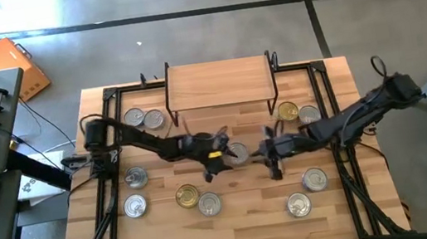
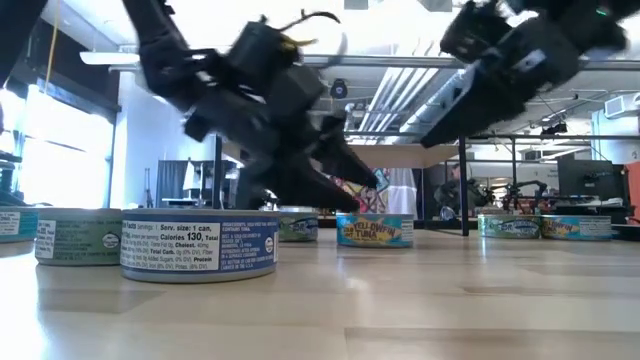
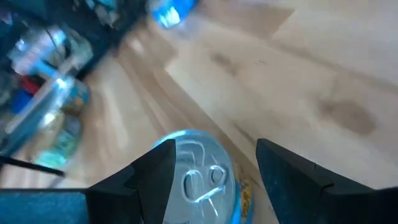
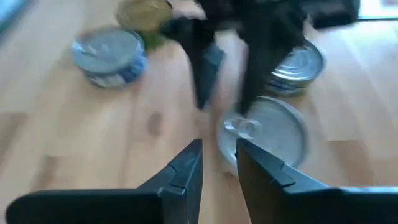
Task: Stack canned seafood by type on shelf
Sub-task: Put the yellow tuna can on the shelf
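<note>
The shelf (image 1: pixel 217 85) stands at the table's far middle with its top bare. Tins of canned seafood lie flat on the table on both sides. One silver-lidded tin (image 1: pixel 237 151) (image 3: pixel 198 180) (image 4: pixel 268 132) lies at the middle. My left gripper (image 1: pixel 221 160) (image 3: pixel 211 165) (image 2: pixel 365 185) is open and slants down over it, one finger on each side of the lid; I cannot tell whether a finger touches it. My right gripper (image 1: pixel 274 160) (image 4: pixel 219 163) hangs just right of that tin, its fingers a narrow gap apart with nothing between them.
Two silver tins (image 1: pixel 143 118) lie far left; two more (image 1: pixel 134 191), a gold tin (image 1: pixel 186 195) and a silver one (image 1: pixel 209 204) near left. A gold tin (image 1: pixel 287 112) and a silver one (image 1: pixel 308 114) lie far right, two silver ones (image 1: pixel 306 191) near right.
</note>
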`<state>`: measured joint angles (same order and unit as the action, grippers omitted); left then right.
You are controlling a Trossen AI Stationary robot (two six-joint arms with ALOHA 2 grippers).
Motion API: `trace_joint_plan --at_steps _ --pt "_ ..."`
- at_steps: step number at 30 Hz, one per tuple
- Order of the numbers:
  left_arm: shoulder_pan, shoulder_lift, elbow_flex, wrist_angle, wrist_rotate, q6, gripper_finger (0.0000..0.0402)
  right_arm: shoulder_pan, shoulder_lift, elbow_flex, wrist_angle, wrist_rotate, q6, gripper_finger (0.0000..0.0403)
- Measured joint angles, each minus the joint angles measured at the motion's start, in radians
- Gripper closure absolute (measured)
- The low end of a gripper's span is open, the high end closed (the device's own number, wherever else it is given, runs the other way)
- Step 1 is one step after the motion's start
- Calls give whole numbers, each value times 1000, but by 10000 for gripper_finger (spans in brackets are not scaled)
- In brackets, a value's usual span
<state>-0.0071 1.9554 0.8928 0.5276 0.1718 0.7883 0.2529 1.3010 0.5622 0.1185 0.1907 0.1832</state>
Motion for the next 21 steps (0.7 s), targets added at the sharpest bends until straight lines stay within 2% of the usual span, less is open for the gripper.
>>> trace_joint_plan --at_steps 4,9,14,21 --pt "0 45 132 -232 -85 -1 184 71 9 -118 215 71 122 322" --pt "-11 22 212 -446 -242 -20 196 167 43 -150 356 229 121 330" --pt "-37 -27 215 -530 -317 -31 214 195 46 -150 372 276 108 332" --pt "-10 10 214 -524 -287 -102 242 195 46 -150 373 276 93 332"
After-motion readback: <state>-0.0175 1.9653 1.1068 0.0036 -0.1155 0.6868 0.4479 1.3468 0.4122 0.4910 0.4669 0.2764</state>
